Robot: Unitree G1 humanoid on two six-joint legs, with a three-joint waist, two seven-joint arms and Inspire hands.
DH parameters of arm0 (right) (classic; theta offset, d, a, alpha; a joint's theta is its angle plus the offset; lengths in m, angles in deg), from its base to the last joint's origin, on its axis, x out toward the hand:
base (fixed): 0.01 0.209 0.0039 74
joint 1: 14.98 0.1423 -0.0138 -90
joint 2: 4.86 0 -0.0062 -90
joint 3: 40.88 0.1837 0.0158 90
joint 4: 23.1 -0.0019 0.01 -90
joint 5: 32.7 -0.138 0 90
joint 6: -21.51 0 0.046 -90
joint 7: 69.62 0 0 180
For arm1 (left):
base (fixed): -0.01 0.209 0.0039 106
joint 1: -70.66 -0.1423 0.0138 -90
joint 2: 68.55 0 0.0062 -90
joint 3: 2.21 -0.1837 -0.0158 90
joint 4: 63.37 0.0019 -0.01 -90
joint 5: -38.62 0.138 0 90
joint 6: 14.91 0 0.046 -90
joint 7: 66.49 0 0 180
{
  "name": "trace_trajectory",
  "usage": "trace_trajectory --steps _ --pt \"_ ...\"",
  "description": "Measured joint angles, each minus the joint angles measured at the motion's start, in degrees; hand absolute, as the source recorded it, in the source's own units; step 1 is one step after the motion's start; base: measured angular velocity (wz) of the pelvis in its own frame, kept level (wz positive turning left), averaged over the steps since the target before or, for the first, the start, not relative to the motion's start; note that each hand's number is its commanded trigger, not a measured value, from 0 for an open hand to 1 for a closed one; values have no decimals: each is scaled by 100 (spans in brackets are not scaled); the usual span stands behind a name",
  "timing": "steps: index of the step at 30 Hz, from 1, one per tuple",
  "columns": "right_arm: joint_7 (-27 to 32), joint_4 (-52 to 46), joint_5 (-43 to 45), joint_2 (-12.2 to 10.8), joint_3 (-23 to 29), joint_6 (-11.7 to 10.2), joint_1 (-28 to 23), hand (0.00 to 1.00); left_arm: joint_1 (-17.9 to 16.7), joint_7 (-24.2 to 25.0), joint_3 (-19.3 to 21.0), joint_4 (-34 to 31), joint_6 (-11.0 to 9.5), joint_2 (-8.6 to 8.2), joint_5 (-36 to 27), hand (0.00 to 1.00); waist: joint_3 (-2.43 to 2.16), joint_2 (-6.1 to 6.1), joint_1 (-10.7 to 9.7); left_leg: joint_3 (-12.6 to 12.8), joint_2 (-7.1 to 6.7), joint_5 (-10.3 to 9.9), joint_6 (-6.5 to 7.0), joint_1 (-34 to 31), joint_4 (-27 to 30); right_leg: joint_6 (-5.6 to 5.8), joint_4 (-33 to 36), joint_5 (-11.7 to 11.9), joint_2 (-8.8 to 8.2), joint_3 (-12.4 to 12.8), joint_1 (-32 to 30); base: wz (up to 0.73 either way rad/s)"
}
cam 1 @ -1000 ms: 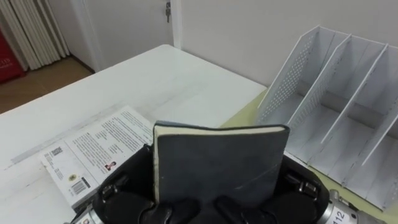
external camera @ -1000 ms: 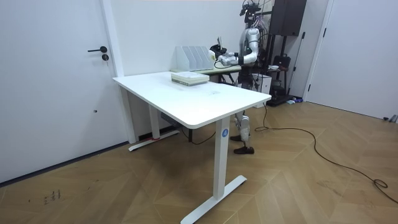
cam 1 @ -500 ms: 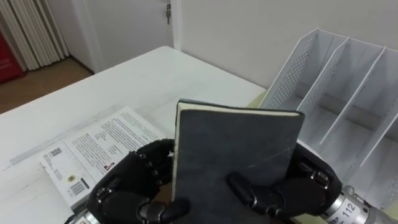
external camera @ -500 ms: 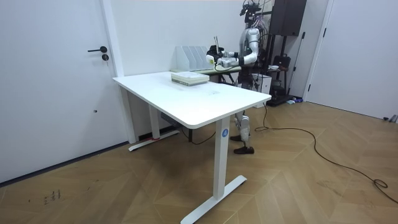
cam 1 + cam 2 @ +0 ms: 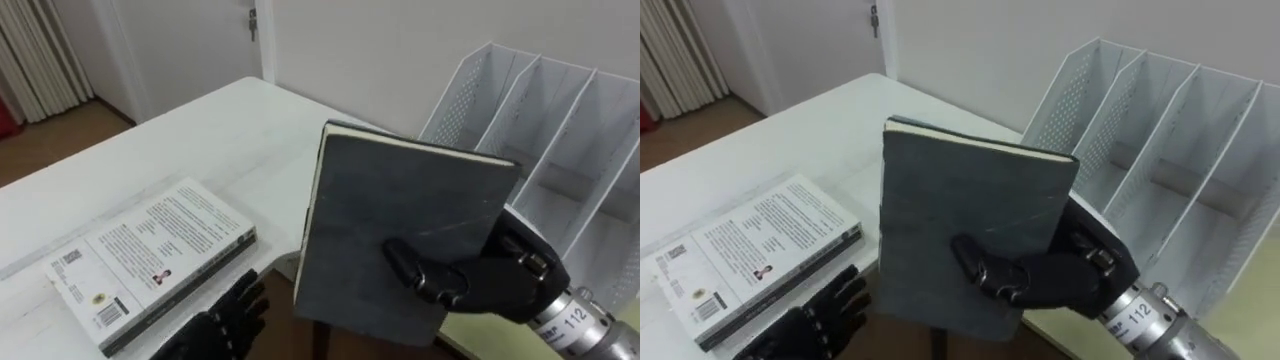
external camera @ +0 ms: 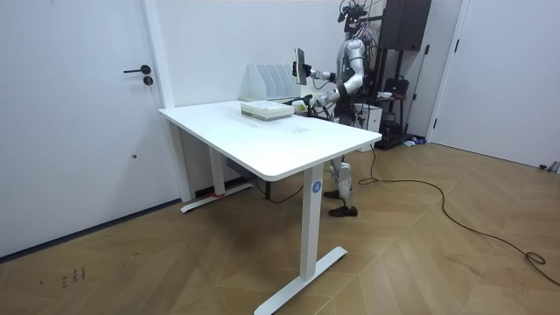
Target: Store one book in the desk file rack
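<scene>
Right hand (image 5: 495,285) grips the book (image 5: 400,215), judged stiff and light, upright at its lower right edge; left hand (image 5: 225,325) seemingly slack, near left.

The right hand (image 5: 495,285) is black, with thick segmented fingers and small metal fittings across its back. Behind it sits a silver cylindrical wrist cuff (dark digits are printed on it). The left hand (image 5: 228,322) is the same matte black. In the room view the torso and arms are silver-grey, with dark gear at the head.
</scene>
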Motion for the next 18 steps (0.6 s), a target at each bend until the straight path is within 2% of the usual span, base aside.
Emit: trace_trajectory --steps 3,6,9,12,15,18 --pt "351 -169 178 -2 218 -1 49 100 -137 -164 -5 333 1 -10 287 0 29 -49 -114 20 -4 0 0 -14 0 0 -18 -4 1 16 -14 0" --pt "702 -229 582 -2 282 -46 219 100 -311 -205 -122 373 -19 -21 540 0 29 -89 -201 63 -7 0 0 -33 1 1 -3 -2 5 69 -88 -7" --pt "1212 -314 1130 1 380 -65 507 100 -316 -263 -131 857 -128 -76 790 0 15 -114 -279 64 -7 0 0 -36 2 0 0 -1 6 50 -73 -2" --pt "1873 -501 1746 -13 401 -344 586 100 -319 -347 -138 1460 -190 -151 848 0 6 -135 -276 77 1 0 0 -36 1 -7 9 4 25 111 -85 -8" --pt "2487 -665 2437 -12 418 -452 619 100 -322 -368 -127 1888 -212 -166 1151 0 -9 -145 -262 86 2 0 0 -77 1 -10 -1 5 40 155 -174 -9" --pt "3091 -664 3258 -27 420 -485 829 100 -310 -478 -117 2295 -269 -273 1354 0 -15 -130 -248 82 -1 0 0 -108 -7 -7 0 16 76 149 -175 0"
